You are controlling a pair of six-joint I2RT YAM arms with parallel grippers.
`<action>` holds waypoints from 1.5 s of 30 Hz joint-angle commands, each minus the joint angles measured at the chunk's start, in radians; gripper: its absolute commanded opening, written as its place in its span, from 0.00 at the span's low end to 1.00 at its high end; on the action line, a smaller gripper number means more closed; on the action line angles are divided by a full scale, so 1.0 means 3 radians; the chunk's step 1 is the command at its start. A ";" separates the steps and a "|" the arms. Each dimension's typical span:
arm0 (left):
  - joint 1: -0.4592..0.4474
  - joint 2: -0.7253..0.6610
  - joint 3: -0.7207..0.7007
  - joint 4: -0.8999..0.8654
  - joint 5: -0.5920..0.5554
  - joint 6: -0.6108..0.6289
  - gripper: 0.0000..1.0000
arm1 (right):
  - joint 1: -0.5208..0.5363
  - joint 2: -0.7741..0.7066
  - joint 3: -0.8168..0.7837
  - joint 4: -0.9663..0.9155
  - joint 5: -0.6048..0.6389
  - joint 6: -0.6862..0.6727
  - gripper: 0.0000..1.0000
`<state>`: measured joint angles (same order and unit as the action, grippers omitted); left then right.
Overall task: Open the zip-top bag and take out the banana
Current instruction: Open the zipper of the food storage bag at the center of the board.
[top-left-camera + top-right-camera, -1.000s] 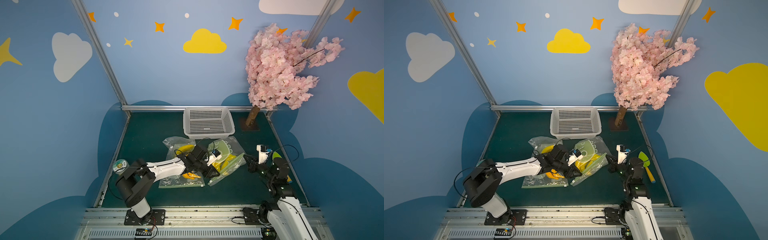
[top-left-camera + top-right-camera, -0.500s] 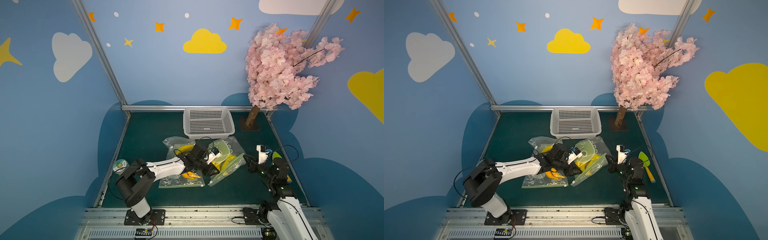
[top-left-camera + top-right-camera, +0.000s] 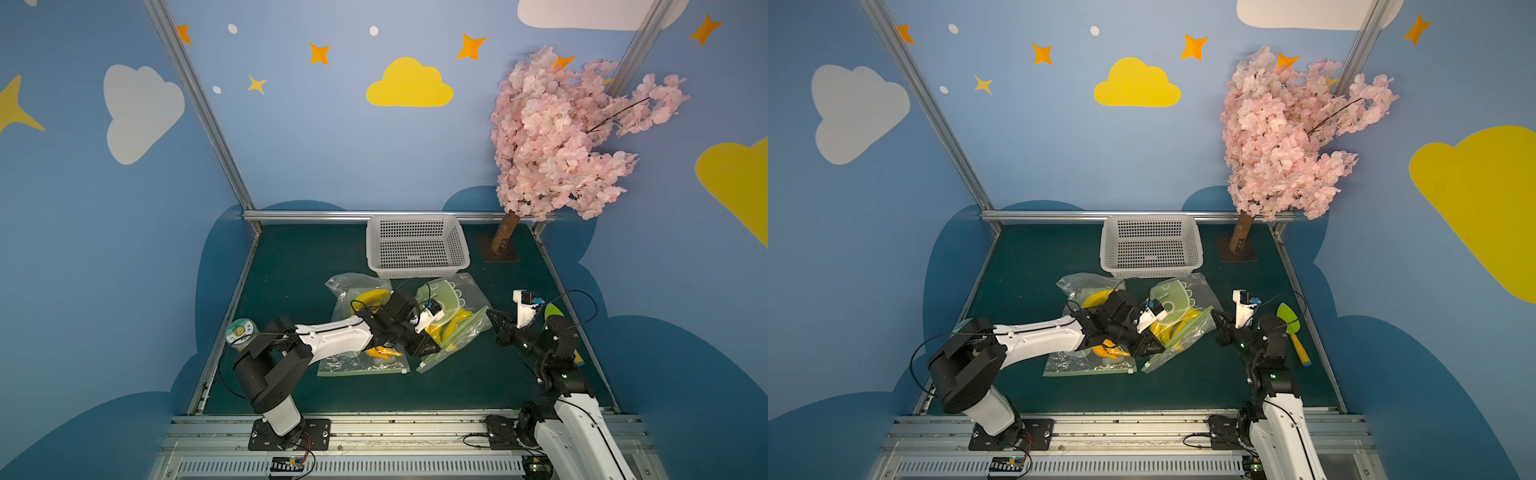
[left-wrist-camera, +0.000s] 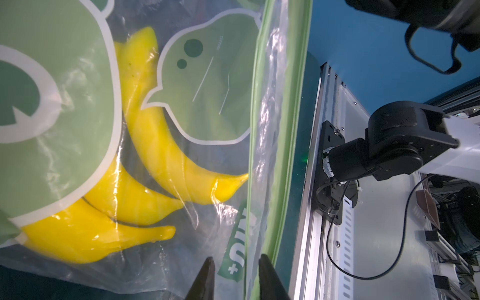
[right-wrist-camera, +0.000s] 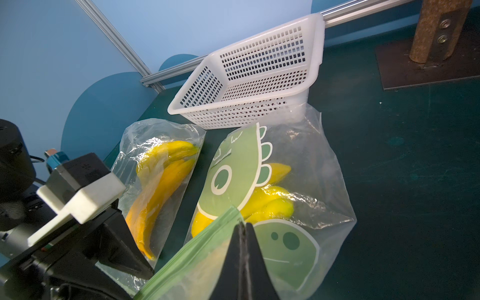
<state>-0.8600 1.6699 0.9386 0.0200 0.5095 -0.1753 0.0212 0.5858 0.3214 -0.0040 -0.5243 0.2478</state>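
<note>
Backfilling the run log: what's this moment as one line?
right tool: shut on zip strip | left tool: open at zip-top bag edge | bananas: inside bag

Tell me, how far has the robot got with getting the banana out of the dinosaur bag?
Done: the right fingers are pinched shut on the green zip strip of the dinosaur bag. In hand: the left fingers stand parted at that same edge, not gripping yet. To do: the bananas are all inside; whether the seal has parted I cannot tell.
</note>
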 commanded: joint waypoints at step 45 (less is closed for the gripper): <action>-0.0534 0.0383 0.0955 -0.1124 -0.1879 0.0049 0.03 | 0.0563 -0.0558 0.0591 -0.1832 0.0428 0.1018 0.39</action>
<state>-1.0050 1.7603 1.1969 -0.2504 0.0650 -0.1623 0.1467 0.4255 0.4828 -0.4576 -0.4038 0.4534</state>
